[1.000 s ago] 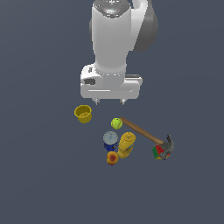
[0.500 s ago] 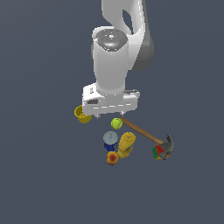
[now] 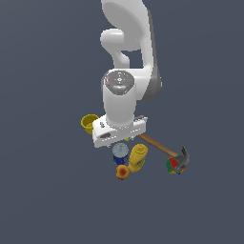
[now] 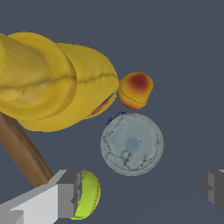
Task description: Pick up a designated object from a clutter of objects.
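The blue can stands upright with its silvery-grey top up, just below the gripper body in the exterior view. In the wrist view its round grey top lies a little off the line between my fingertips, apart from both. My gripper is open and empty above it; in the exterior view its fingers are hidden behind the hand. The yellow mustard bottle lies beside the can. The orange-red fruit sits close to both.
The yellow cup stands to the exterior view's left of the hand. The wooden-handled hammer and multicoloured cube lie to the right. The tennis ball is partly behind one finger.
The arm has come down and toward the clutter; the hand now sits low over the can and hides the tennis ball in the exterior view. The objects have not moved.
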